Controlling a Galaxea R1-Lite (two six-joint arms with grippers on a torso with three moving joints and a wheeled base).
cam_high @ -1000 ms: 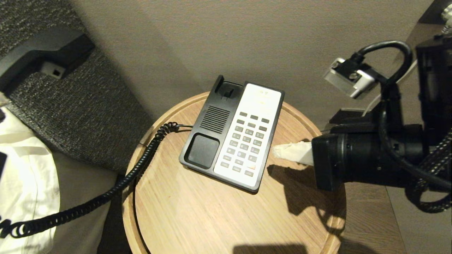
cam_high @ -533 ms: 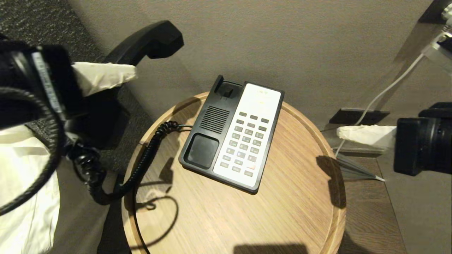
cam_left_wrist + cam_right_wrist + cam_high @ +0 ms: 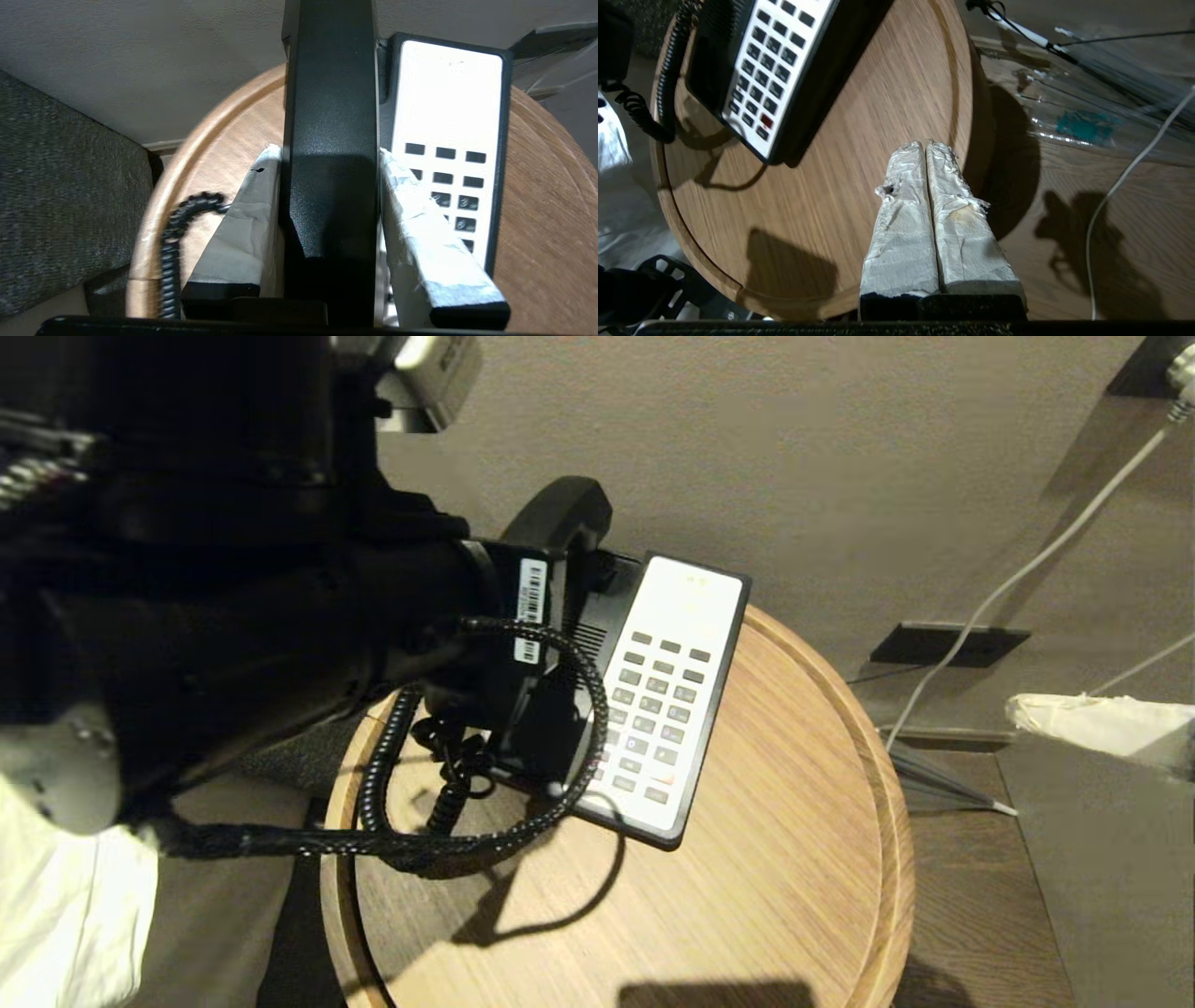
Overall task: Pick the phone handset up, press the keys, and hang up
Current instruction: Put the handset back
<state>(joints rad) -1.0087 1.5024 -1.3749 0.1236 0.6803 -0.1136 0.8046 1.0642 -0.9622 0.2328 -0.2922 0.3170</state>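
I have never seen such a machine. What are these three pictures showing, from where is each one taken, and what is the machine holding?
This is a robot with two arms. One picture looks down from its head; the other two come from cameras on its wrists, behind the fingers. On a round wooden table stands a phone base with grey keys. The left gripper, its fingers wrapped in white tape, is shut on the black handset and holds it over the base's cradle side; the coiled cord hangs beside it. The right gripper is shut, holds nothing, and sits off near the table's right edge.
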